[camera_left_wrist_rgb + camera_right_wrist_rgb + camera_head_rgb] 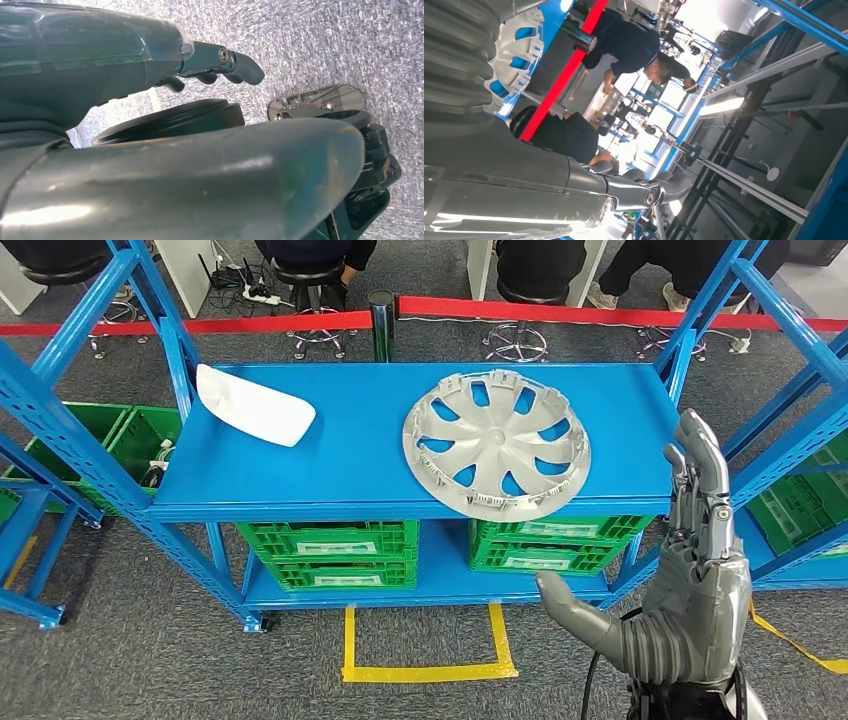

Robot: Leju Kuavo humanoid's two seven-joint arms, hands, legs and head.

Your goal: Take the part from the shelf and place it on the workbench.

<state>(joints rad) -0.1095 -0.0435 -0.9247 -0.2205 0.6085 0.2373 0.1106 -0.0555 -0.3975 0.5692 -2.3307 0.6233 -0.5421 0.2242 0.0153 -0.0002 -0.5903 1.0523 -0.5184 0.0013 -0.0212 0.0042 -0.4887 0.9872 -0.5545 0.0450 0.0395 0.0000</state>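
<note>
Green crates (pixel 330 552) under the shelf; red barrier tape (pixel 560 312) behind.

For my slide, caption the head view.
Right hand raised open beside shelf holding hubcap and white part.

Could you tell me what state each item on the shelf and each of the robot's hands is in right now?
Wheel cover: lying flat on the blue shelf, untouched.
White part: lying on the shelf's left side, apart from the wheel cover.
Right hand: raised beside the shelf's right end, fingers apart, holding nothing.
Left hand: hanging over the grey floor, fingers open, holding nothing.
Green crates: stacked on the lower shelf.
</note>
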